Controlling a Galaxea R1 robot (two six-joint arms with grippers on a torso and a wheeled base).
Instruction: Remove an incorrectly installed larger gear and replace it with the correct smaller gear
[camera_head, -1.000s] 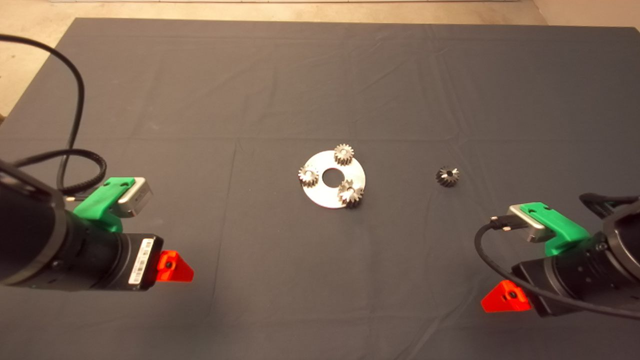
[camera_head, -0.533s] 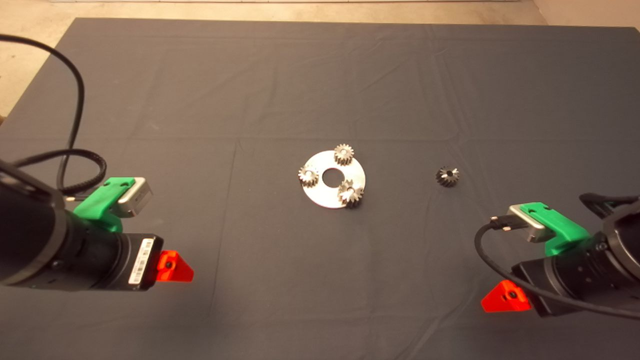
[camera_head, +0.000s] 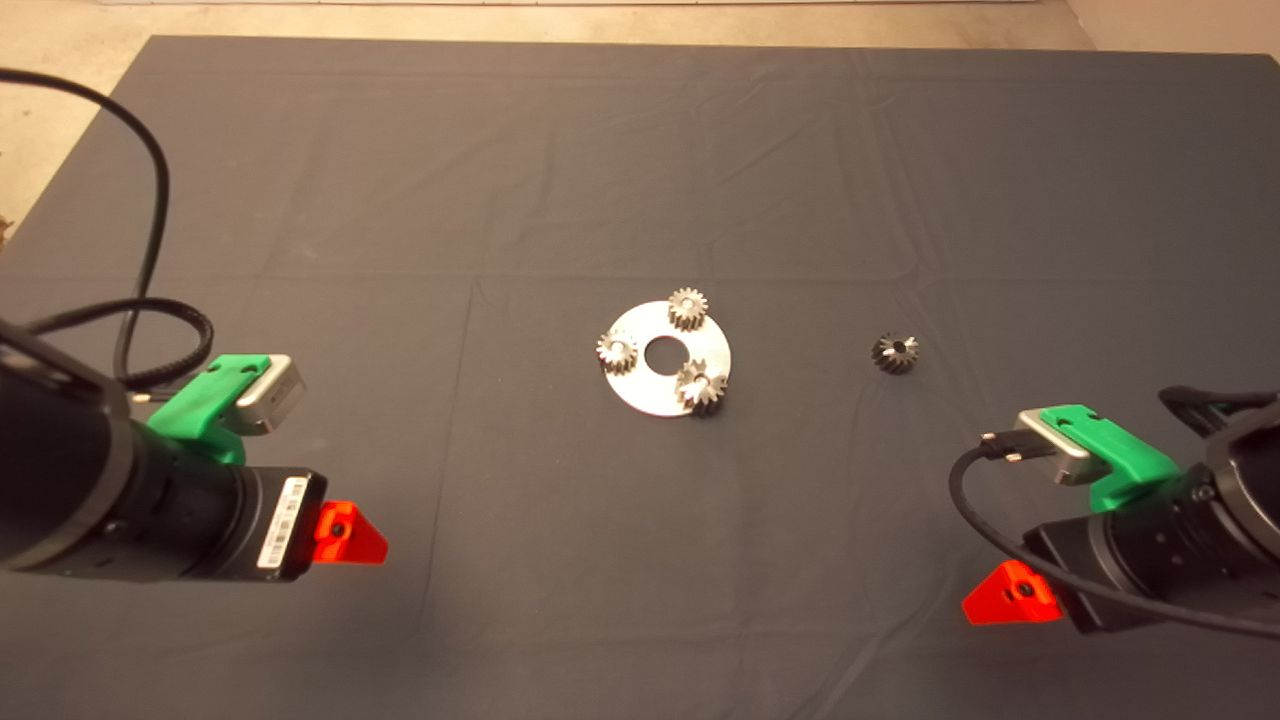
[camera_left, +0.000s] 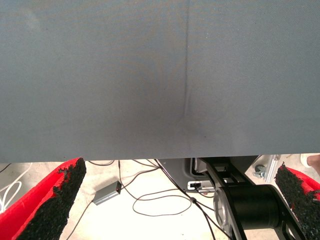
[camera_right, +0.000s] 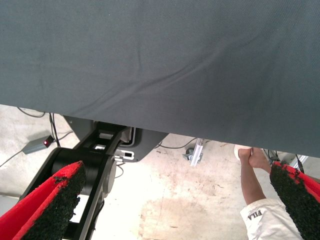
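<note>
Your larger gear, flared dark-toothed steel, sits on the silver disc's near-right edge: dense, rigid, slick, so pinch across its teeth. The small blackish gear lies right. Both grippers' jaws stand apart.

Counted on the dark mat covering the table: 1 silver disc with 1 centre hole; 3 gears seated on that disc, namely 2 small pale silver gears and 1 larger gear; 1 smaller gear lying apart, making 4 gears in all. 2 black arms, 1 per side, bearing 1 left hand and 1 right hand, each with 2 red fingers. 1 person's leg beyond the mat.
</note>
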